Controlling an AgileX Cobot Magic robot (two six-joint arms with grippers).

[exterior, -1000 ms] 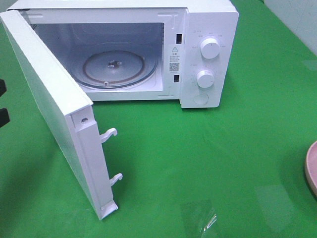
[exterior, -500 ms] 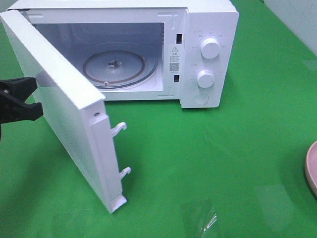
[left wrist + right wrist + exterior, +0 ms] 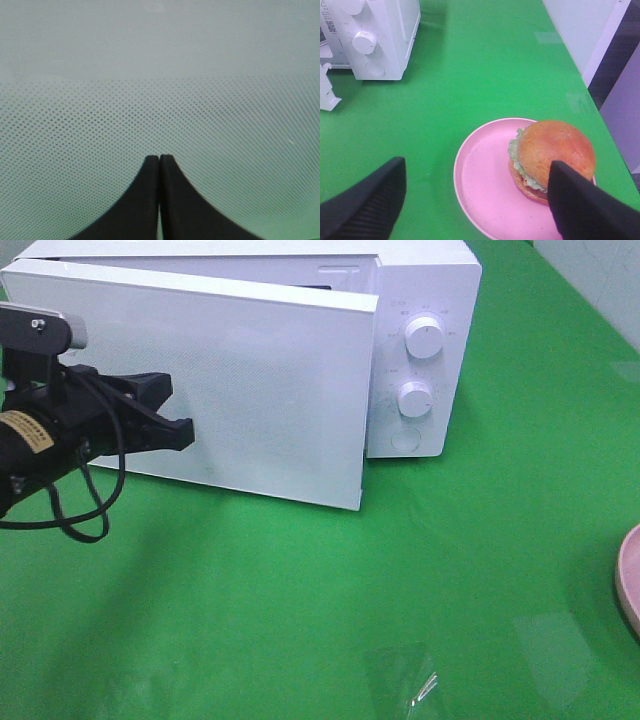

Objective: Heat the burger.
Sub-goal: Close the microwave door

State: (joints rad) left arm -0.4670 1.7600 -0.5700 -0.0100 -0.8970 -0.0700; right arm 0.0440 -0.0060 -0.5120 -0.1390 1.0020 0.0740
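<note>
At the microwave (image 3: 420,350), the door (image 3: 260,390) has swung from wide open a second ago to almost shut, pushed by the left end effector (image 3: 185,430), whose jaws are clenched with nothing between them. That looks wrong for heating: the burger (image 3: 551,159) sits outside on the pink plate (image 3: 485,195), near the released jaws of the right end effector (image 3: 475,205), on the green table (image 3: 450,580).

White microwave (image 3: 420,350), pink plate (image 3: 485,190), green tablecloth (image 3: 400,590)

One microwave (image 3: 300,360), two dials (image 3: 425,338), one burger (image 3: 551,159), one pink plate (image 3: 485,195), two end effectors (image 3: 175,425)
</note>
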